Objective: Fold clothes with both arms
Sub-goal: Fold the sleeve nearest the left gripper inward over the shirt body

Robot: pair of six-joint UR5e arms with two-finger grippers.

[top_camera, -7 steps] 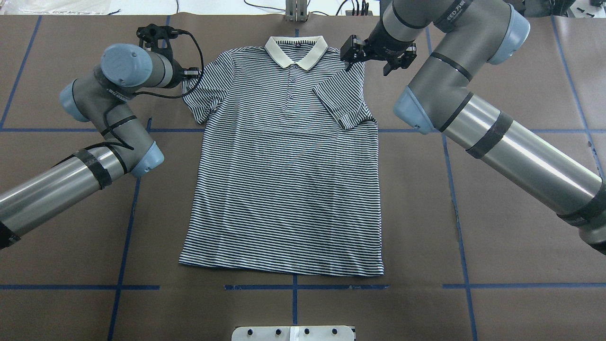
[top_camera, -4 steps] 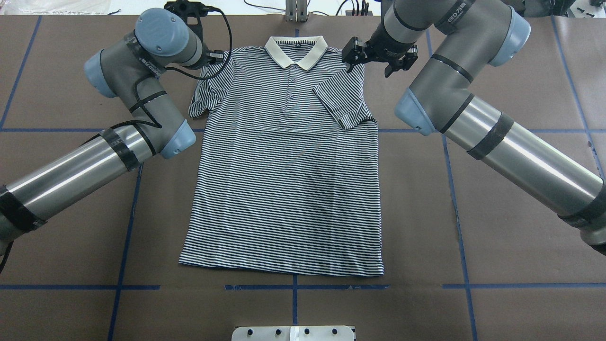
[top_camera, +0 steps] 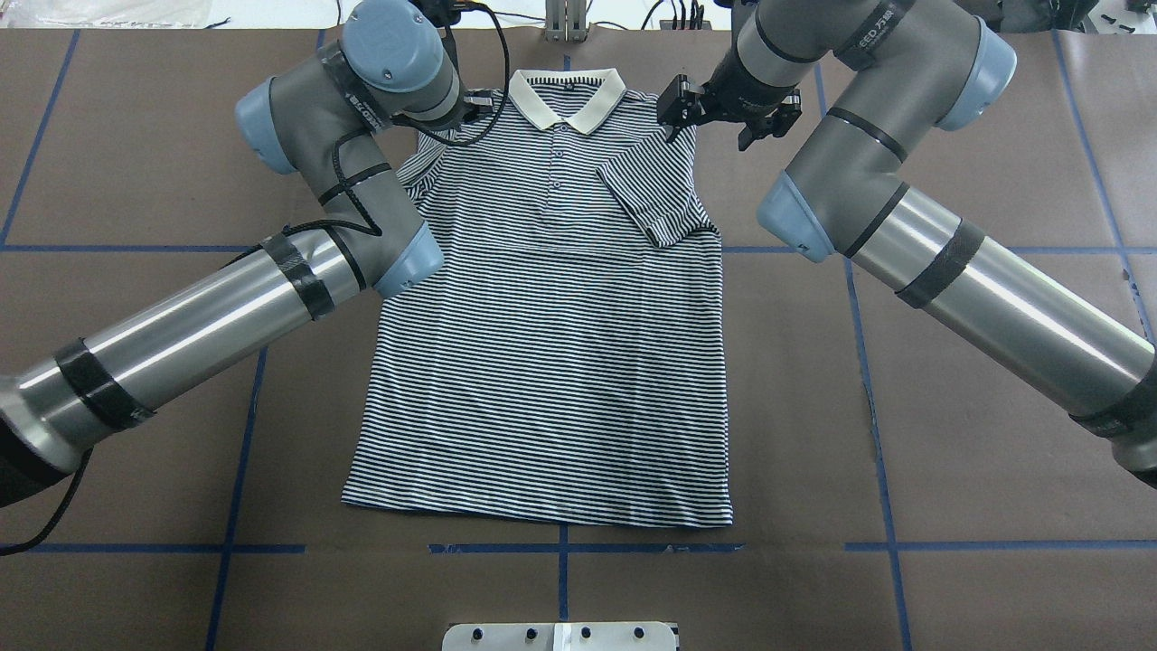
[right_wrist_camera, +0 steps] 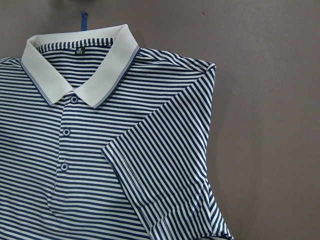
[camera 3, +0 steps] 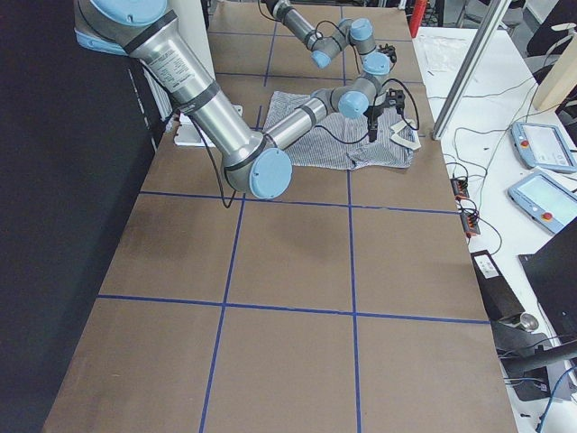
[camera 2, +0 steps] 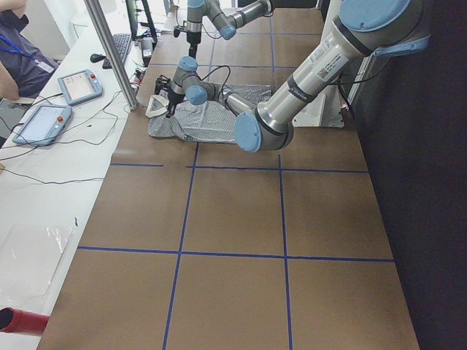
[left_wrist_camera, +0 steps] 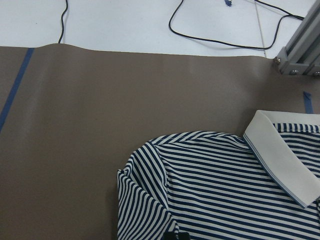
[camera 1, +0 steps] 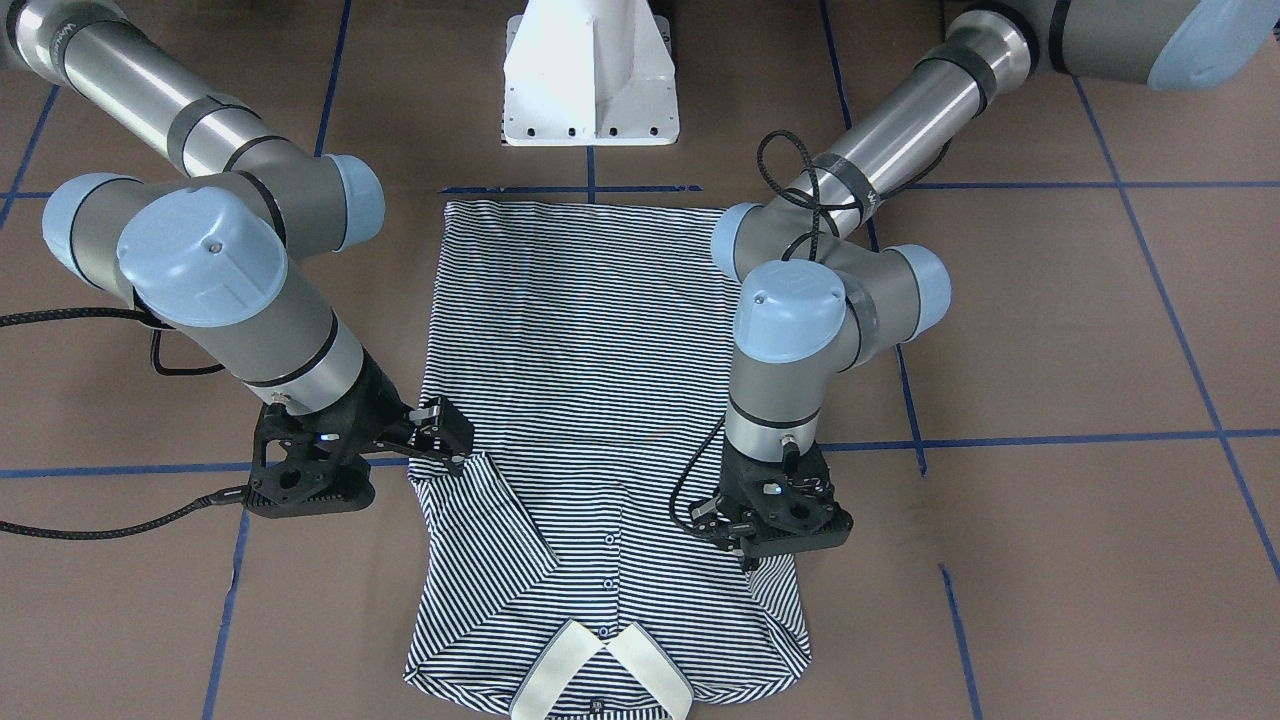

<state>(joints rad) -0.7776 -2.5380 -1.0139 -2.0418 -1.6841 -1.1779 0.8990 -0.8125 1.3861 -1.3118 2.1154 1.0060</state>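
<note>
Left gripper (camera 1: 746, 556) fingers are pressed together on the left-side sleeve (left_wrist_camera: 145, 200) of the polo shirt (top_camera: 551, 362), which bunches up beside the collar (top_camera: 567, 98). Right gripper (top_camera: 707, 134) fingers are spread at the opposite shoulder's edge, holding nothing. The right-side sleeve (top_camera: 655, 203) lies folded across the chest. The shirt lies face up on the brown table (top_camera: 904, 452), its hem toward the robot

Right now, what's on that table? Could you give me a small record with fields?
item: striped shirt, lying flat on the table
collar: white, at the end away from the robot
right-side sleeve: folded in over the chest
left-side sleeve: bunched inward
left gripper: shut on the left-side sleeve
right gripper: at the shirt's shoulder edge; open
</note>
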